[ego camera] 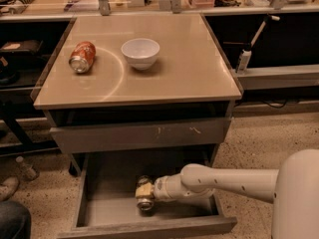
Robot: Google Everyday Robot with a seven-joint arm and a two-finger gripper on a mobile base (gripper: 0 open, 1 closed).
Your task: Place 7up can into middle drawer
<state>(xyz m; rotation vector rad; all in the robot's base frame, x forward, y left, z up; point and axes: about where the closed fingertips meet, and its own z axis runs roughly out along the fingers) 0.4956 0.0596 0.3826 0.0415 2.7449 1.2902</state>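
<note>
One risk we see: gripper (143,193) low in the open drawer (107,214), can (145,204) at its tip, grip state we cannot tell; dropped tilted, can may roll.

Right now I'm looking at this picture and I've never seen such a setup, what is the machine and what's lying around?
This is one camera view, looking down at a cabinet. The white tube from the right is a robot arm; its gripper is down inside the open drawer. The small silvery thing at its tip looks like the 7up can; whether it is gripped I cannot tell. On the tabletop are an orange-red can on its side and a white bowl.
</note>
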